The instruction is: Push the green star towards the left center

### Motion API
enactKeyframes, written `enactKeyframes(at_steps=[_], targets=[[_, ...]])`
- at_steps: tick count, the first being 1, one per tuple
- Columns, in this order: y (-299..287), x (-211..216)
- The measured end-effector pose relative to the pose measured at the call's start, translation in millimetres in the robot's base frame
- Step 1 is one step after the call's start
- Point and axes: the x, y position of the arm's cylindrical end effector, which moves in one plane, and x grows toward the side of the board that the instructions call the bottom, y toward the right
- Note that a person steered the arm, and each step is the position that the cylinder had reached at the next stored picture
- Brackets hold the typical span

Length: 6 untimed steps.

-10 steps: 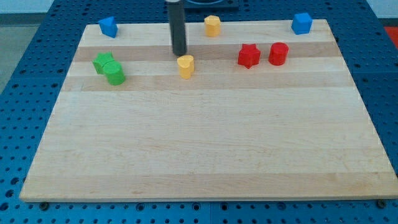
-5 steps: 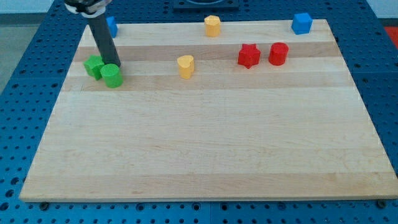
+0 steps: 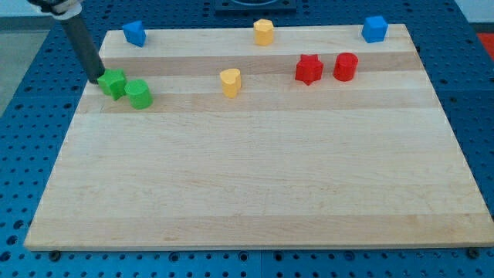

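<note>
The green star (image 3: pixel 113 83) lies near the board's left edge in the upper part of the view. A green cylinder (image 3: pixel 140 94) touches it on its lower right. My tip (image 3: pixel 96 79) is at the star's upper left side, touching or almost touching it, right at the board's left edge. The dark rod leans up and to the view's left from there.
A yellow block (image 3: pixel 230 81) lies right of the green pair. A red star (image 3: pixel 309 69) and a red block (image 3: pixel 346 66) sit further right. Blue blocks (image 3: pixel 134 33) (image 3: pixel 375 28) and another yellow block (image 3: pixel 264 32) line the wooden board's (image 3: pixel 247 185) top edge.
My tip has swept from beside the yellow block leftward, past the green pair, to the star's upper left. The green star and cylinder have shifted slightly left and down.
</note>
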Motion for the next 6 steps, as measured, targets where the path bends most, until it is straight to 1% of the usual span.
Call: enactKeyframes(at_steps=[2, 3, 5, 6], targets=[[4.9, -22.7], [25.6, -20.3], [27.9, -3.8], [29.0, -2.7]])
